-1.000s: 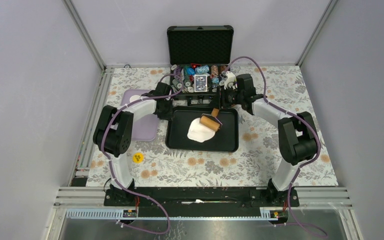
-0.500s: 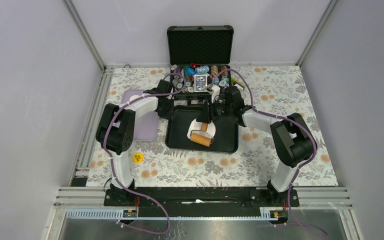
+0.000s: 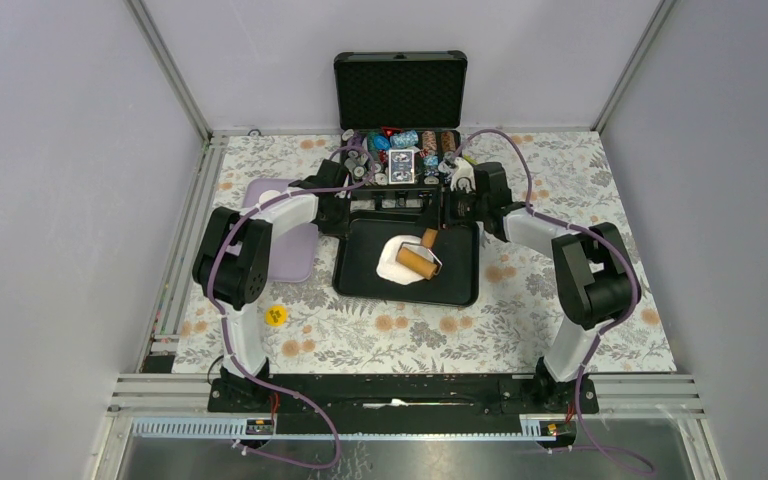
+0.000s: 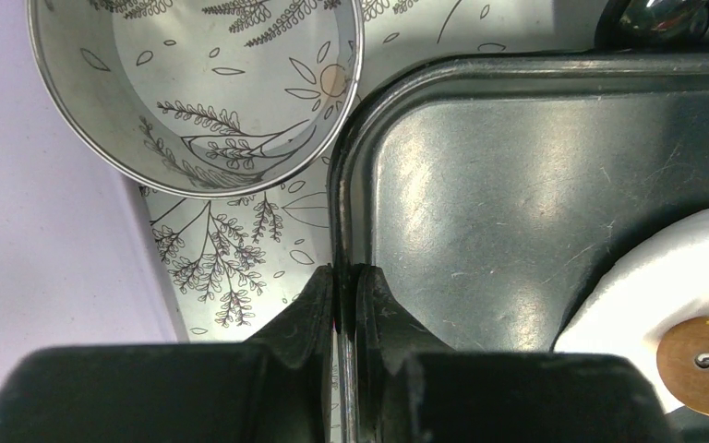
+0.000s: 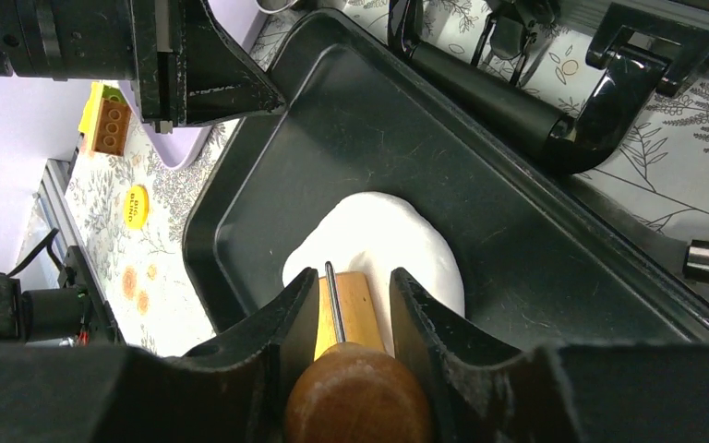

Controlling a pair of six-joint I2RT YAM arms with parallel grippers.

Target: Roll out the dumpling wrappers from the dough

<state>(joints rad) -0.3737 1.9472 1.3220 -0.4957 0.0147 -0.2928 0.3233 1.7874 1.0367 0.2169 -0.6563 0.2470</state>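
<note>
so my left tool (image 4: 344, 277) is clamped on the black tray (image 4: 343, 185) rim and my right tool (image 5: 346, 286) has the rolling pin (image 5: 357, 401) by the handle, roller on the dough (image 5: 397, 235).

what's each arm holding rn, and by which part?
Left jaws pinch the black metal baking tray by its left rim. Right jaws clamp the small wooden rolling pin by its handle, roller resting on the flat white dough.

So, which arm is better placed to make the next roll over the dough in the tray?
The right arm. The right gripper holds the rolling pin by its handle, roller resting on the dough. The left gripper is shut on the tray rim, probably steadying it.
</note>
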